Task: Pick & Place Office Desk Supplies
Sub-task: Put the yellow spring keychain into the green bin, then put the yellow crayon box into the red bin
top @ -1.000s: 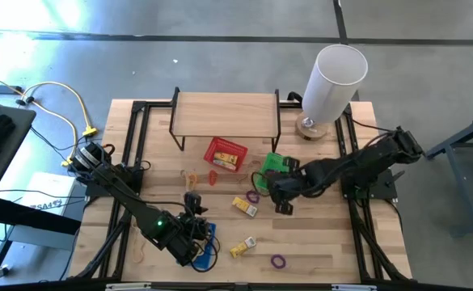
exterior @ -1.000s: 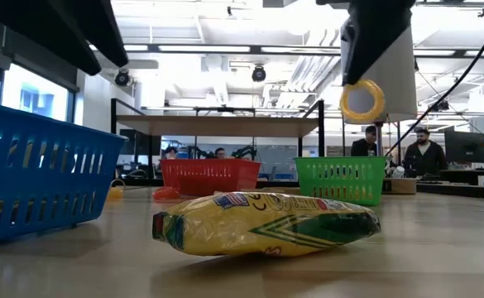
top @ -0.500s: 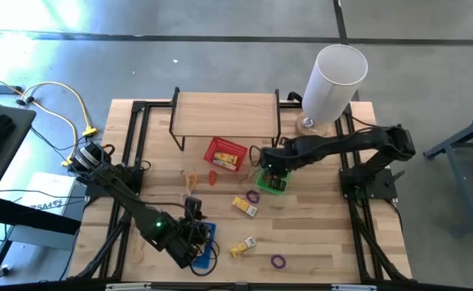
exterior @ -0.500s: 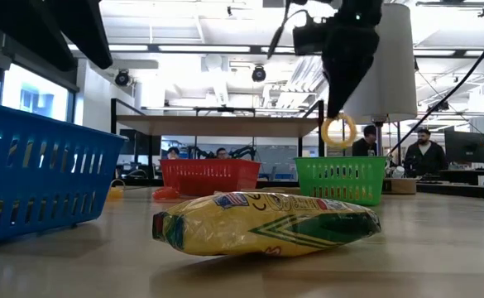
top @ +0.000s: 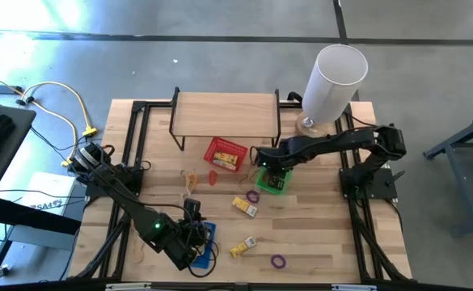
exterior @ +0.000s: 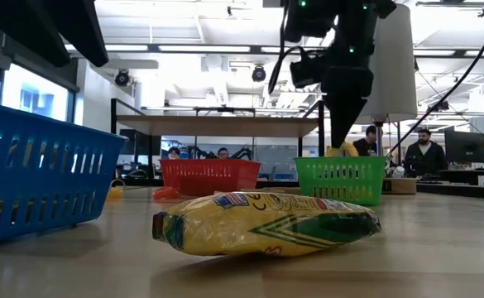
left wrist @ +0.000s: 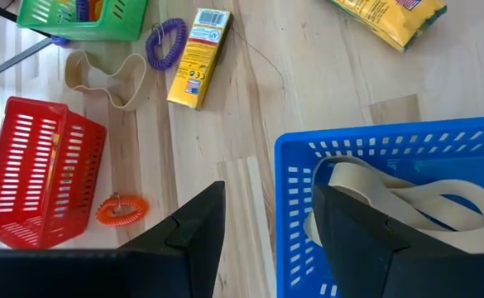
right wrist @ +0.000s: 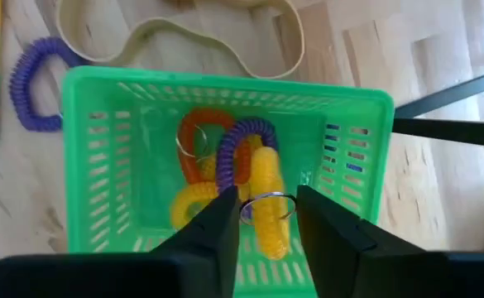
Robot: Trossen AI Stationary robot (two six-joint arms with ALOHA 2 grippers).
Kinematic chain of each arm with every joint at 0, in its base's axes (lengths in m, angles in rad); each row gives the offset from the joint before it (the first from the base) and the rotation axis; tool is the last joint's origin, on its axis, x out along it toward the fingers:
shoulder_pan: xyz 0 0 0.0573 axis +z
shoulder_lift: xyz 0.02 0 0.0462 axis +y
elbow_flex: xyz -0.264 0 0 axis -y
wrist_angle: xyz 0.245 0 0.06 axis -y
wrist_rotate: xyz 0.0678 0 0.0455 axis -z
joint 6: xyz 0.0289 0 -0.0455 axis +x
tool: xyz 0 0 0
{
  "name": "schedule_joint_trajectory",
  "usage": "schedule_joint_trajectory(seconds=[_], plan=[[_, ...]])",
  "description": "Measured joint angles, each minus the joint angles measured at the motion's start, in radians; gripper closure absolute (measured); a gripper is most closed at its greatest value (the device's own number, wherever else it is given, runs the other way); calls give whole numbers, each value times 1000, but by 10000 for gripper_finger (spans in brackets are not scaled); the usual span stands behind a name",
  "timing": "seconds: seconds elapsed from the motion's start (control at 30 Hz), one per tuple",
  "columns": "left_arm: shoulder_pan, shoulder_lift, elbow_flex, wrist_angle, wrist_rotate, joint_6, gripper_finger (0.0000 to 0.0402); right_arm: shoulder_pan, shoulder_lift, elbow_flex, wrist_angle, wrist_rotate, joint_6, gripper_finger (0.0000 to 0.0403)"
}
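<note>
Hovering directly above the green basket [right wrist: 225,165], the right gripper [right wrist: 265,217] has its two dark fingers parted with nothing pinched between them. A yellow coil loop [right wrist: 266,199], ribbed like a telephone cord and fitted with a thin metal ring, shows in the gap between the fingers, inside the basket; whether it has landed cannot be told. It lies over a purple coil loop [right wrist: 240,157], an orange coil loop [right wrist: 200,132] and another yellow coil. The green basket is moulded plastic, rectangular, with slotted walls.

Just outside the green basket lie a second purple coil [right wrist: 33,83] and a flat, pale tan rubber band [right wrist: 184,37] in a wavy outline. Near these sits a small yellow rectangular box [left wrist: 198,58] with printed labelling. A red slotted basket [top: 225,153] stands beside the green basket.

Well apart from the green basket, the left gripper [left wrist: 266,223] hangs over the rim of a blue slotted basket [left wrist: 374,157], fingers apart and empty. Wide tan bands [left wrist: 415,207] rest inside the blue basket. A crinkled yellow packet [exterior: 266,223] lies on the wooden slat table [top: 317,234].
</note>
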Motion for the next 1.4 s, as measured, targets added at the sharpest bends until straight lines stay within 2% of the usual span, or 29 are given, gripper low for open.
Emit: schedule_joint_trajectory(seconds=[0.23, 0.37, 0.57, 0.8, 0.97, 1.17, 1.27, 1.4], plan=[[0, 0, 0, 0, -1, 7, 228, -1, -1, 2, 16, 55, 51, 224], [0, 0, 0, 0, -2, 7, 228, 8, -1, 2, 25, 95, 34, 204], [0, 0, 0, 0, -2, 27, 228, 9, -28, 9, 15, 106, 22, 204], [0, 0, 0, 4, -2, 50, 228, 48, -144, 42, 0, 117, 51, 210], [0, 0, 0, 5, -2, 53, 228, 142, -239, 43, 32, 161, 51, 210], [1, 0, 0, 9, -2, 56, 228, 288, -309, 44, 209, 174, -2, 210], [1, 0, 0, 14, -2, 55, 228, 344, -323, 45, 258, 136, -9, 210], [1, 0, 0, 19, -2, 55, 228, 403, -323, 44, 268, 14, -22, 210]])
